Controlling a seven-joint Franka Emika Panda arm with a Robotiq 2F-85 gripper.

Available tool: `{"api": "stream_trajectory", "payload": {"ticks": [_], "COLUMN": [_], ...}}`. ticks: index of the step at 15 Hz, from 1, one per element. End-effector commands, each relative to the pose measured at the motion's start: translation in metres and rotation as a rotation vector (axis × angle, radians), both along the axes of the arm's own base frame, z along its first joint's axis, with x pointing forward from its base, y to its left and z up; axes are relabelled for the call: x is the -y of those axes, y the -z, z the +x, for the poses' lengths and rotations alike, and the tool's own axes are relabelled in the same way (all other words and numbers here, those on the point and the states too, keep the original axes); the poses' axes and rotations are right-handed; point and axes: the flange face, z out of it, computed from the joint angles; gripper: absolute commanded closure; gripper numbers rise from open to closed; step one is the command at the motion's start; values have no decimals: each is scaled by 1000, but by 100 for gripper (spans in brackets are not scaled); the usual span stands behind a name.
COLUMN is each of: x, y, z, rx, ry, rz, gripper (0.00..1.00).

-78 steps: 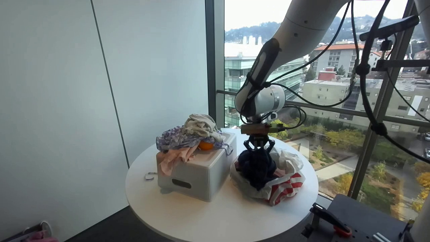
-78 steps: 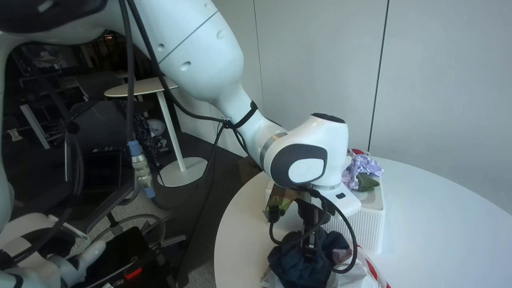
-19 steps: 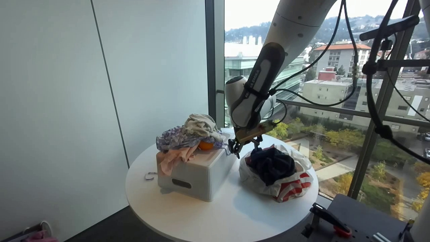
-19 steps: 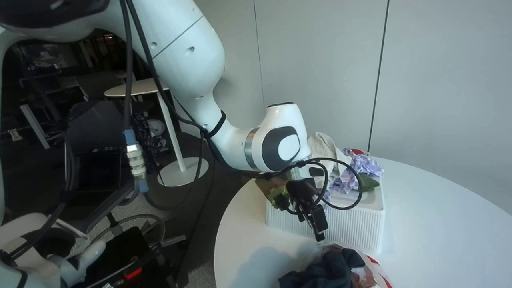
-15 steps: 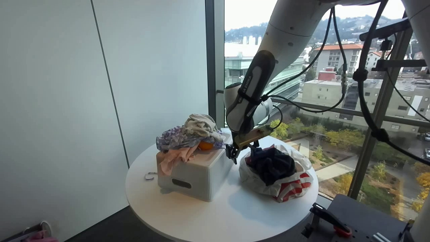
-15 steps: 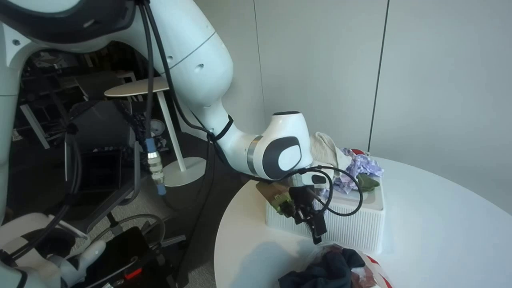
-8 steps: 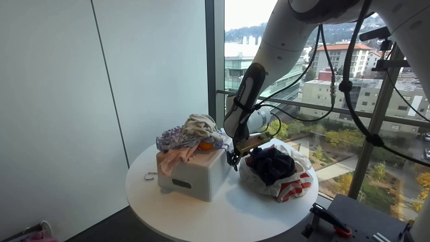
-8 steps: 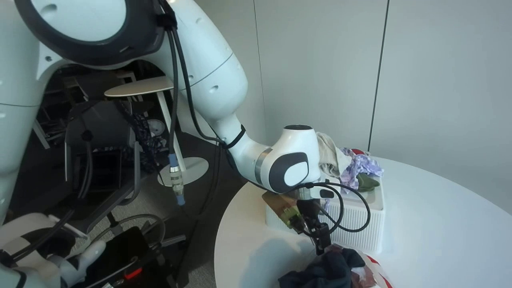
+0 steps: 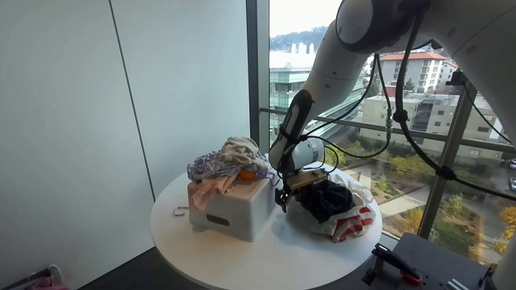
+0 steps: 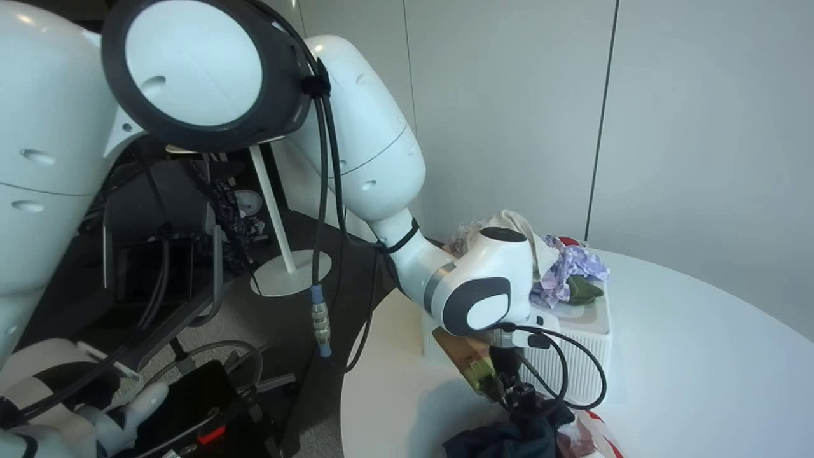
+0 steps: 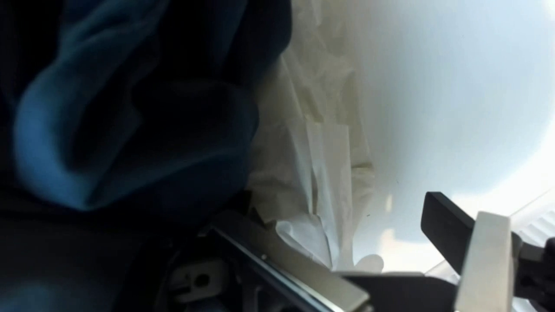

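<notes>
Fingers spread wide, nothing gripped, and the tool leans in low over the edge of the white plastic bag. The navy cloth, bunched in that bag, sits right beside its inner finger; whether the two touch, the wrist view is too dark to say. The outer finger is out over the tabletop, the ribbed white box just beyond it.

And here's the trouble: between the fingers it's crumpled plastic on show, not navy cloth. Close from this stance and it could well be a pinch of bag, and any lift would drag the whole load. Swing outward and that outer finger might clip the box; a good jolt could set the orange rolling out from under the purple patterned cloth heaped on top. Go lower, tilted like this, and one fingertip may jam on the tabletop first. Push inward and the slack bag could simply slide away, cloth and all. Watch those black cables too, looping beside the wrist: they hang close above the bag, so a low twist might snag a fold.
</notes>
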Motion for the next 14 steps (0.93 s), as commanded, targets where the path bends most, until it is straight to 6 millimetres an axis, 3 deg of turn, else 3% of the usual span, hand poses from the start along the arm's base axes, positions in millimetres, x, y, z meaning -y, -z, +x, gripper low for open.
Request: {"api": "stream_trajectory", "payload": {"ticks": [1,2,3,12,13,14], "x": [6,9,12,37,39,40], "y": [2,4,6,0,-4,-9], "z": [8,9,10,4,1,-1], "rx": [22,21,26,27,13,13], "ry": [16,28,32,118,134,144], "rz": [37,44,41,71,81,98], "gripper": [0,0,20,88,94,93]}}
